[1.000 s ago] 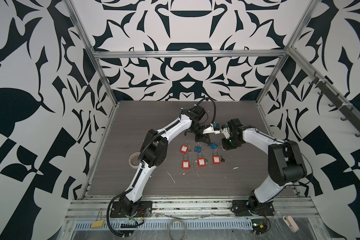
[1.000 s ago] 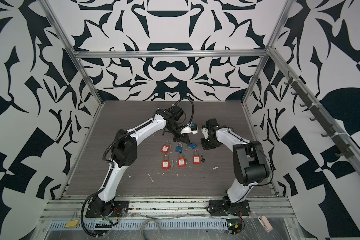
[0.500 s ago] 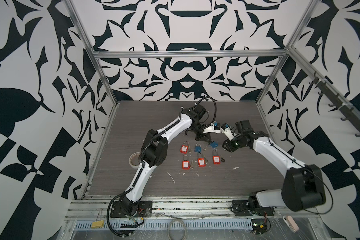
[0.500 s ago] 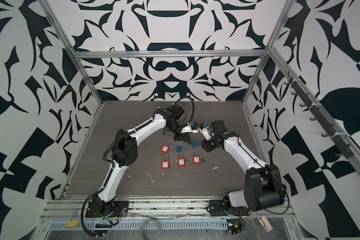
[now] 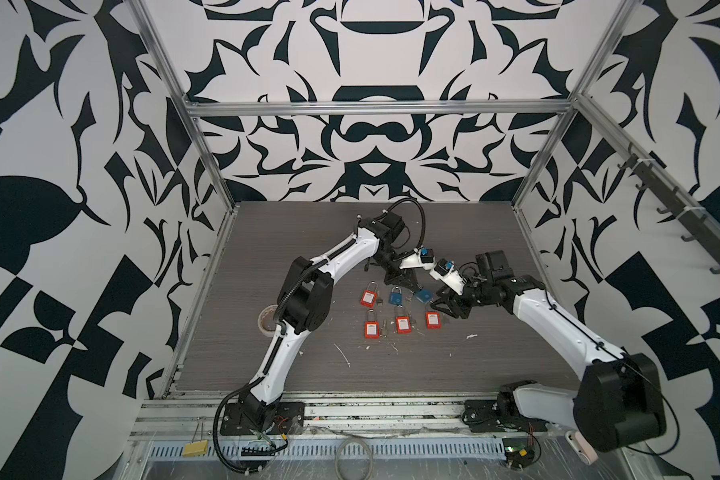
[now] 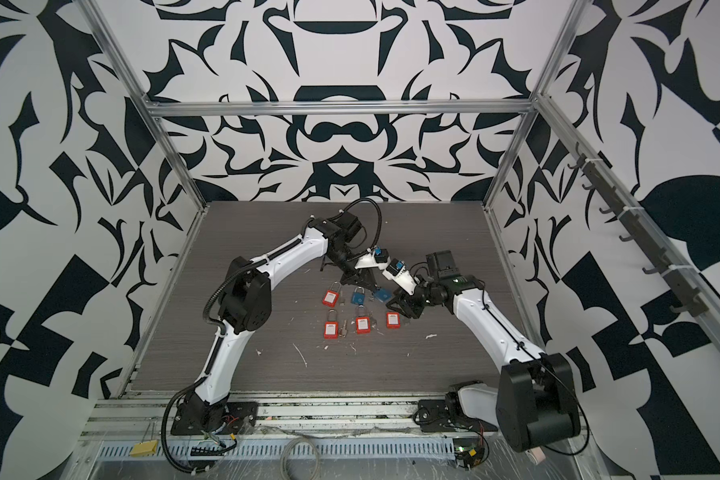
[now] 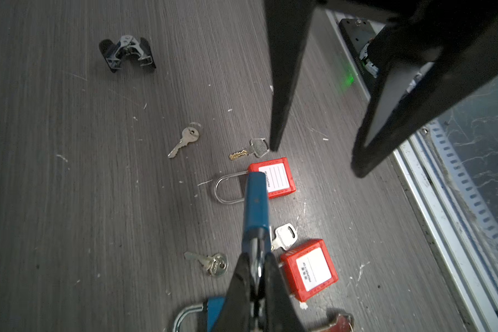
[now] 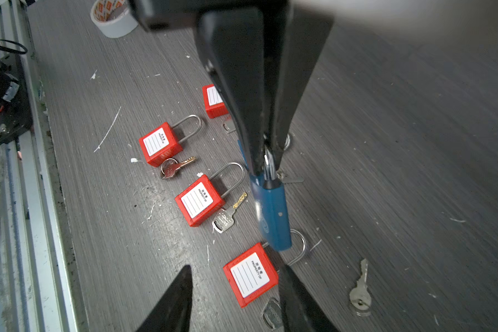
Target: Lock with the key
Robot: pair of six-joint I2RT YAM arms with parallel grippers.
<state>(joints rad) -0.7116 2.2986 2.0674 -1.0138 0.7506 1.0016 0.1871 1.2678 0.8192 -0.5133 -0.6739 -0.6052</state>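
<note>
At 1 o'clock of the red padlocks (image 5: 403,324), left gripper (image 7: 256,270) pinches the blue padlock (image 5: 424,295) by its shackle, probably for keying; right gripper (image 8: 236,270) spread, empty.

left end effector (image 7: 256,270) pinched closed

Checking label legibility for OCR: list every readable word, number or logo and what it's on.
"PROPERTY OF": white label on red padlock, same on second red padlock.
Chinese characters beside it: too small to read.
Red print inside tape roll: blurred.
Stamp on key: unreadable.
Round mark on hanging blue padlock: unreadable.
</note>
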